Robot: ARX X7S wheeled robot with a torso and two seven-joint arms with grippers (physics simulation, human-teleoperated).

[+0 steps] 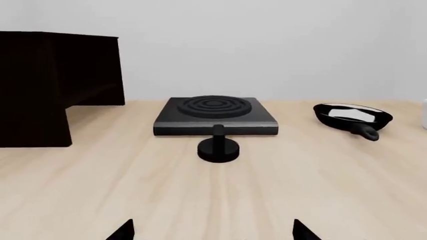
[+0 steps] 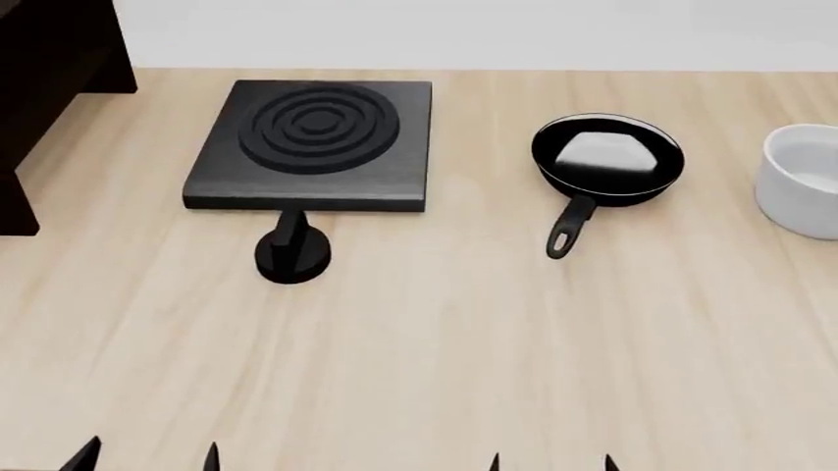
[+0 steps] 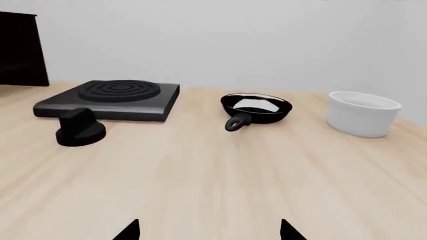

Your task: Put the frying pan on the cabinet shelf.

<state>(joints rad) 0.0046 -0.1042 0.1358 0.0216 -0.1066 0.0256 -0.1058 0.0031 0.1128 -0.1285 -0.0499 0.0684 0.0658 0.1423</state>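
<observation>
Glossy black frying pan point(image 2: 607, 162) untouched on the pale wood counter point(image 2: 433, 353), right of the burner plate point(image 2: 314, 142), beside the white bowl point(image 2: 802, 182). Both pincers, left point(image 2: 147, 455) and right point(image 2: 551, 461), spread, empty, well short. Everything left: grasping, carrying to the dark cabinet point(image 2: 46, 88) shelf beyond the plate's left.

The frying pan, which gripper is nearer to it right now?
Right. The right gripper sits almost straight below the frying pan in the head view; the left gripper is farther, off toward the cabinet side.

The pan point(image 3: 257, 108) sat on the table point(image 3: 213, 175) between the burner point(image 3: 110, 99) and the bowl point(image 3: 363, 113), apart from both. A knob point(image 3: 80, 128) stood just before the burner. The right gripper's point(image 3: 209, 231) fingertips were spread, empty.
</observation>
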